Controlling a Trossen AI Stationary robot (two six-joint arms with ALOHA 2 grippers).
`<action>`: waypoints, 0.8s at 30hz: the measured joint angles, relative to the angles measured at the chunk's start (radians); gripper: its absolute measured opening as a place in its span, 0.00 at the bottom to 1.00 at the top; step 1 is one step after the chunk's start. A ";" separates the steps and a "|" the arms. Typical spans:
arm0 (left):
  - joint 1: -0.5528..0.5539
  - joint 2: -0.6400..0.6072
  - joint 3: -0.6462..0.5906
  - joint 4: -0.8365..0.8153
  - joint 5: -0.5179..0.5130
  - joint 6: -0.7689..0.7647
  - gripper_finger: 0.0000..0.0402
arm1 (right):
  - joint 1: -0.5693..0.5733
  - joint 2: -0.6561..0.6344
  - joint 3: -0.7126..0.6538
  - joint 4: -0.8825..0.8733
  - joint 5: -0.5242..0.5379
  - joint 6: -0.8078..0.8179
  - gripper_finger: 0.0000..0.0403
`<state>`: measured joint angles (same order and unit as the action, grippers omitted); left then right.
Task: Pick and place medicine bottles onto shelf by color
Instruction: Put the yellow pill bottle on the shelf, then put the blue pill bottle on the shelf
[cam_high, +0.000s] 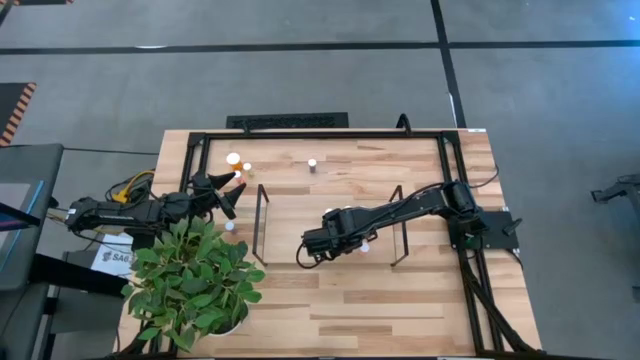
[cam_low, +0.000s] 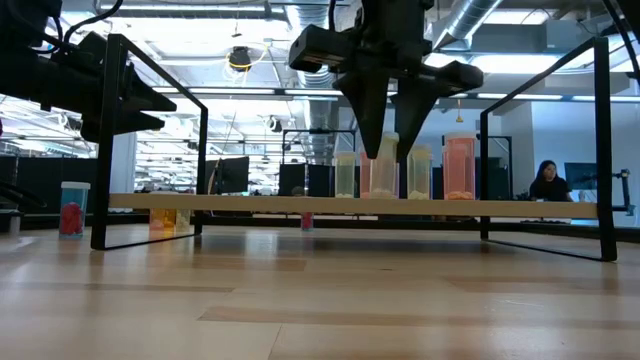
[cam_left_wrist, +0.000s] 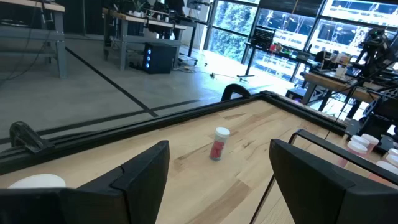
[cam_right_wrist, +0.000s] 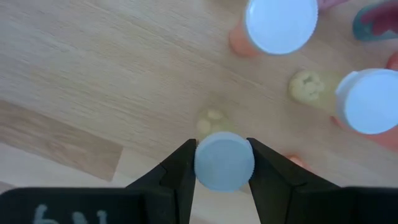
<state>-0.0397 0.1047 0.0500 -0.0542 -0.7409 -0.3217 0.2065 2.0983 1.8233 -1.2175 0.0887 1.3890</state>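
White-capped bottle (cam_right_wrist: 224, 160) is gripped by the right tool (cam_right_wrist: 222, 163) above the shelf (cam_low: 350, 204); left tool (cam_left_wrist: 217, 180), at nine o'clock, stands open.

The hands (cam_right_wrist: 222, 163) were black, the bottle caps (cam_right_wrist: 281, 23) white, the desk (cam_high: 400, 310) light wood, the plant (cam_high: 195, 282) green.

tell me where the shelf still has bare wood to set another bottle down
The light-wood shelf is bare between its left black wire end and the right gripper, which grips a white-capped bottle. It is crowded around the right gripper, where orange and pale bottles cluster. The left gripper hangs open outside the shelf.
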 joint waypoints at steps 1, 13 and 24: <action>0.000 0.000 0.000 0.000 0.000 0.000 0.66 | 0.000 0.000 0.000 0.001 0.000 0.000 0.38; 0.000 0.000 0.000 0.000 0.000 0.000 0.66 | -0.019 0.001 -0.002 0.001 0.000 -0.006 0.46; 0.000 0.000 0.000 0.000 0.000 0.000 0.66 | -0.026 0.000 0.119 -0.139 -0.003 0.006 0.62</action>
<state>-0.0399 0.1047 0.0502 -0.0540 -0.7406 -0.3218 0.1806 2.0987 1.9426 -1.3569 0.0861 1.3954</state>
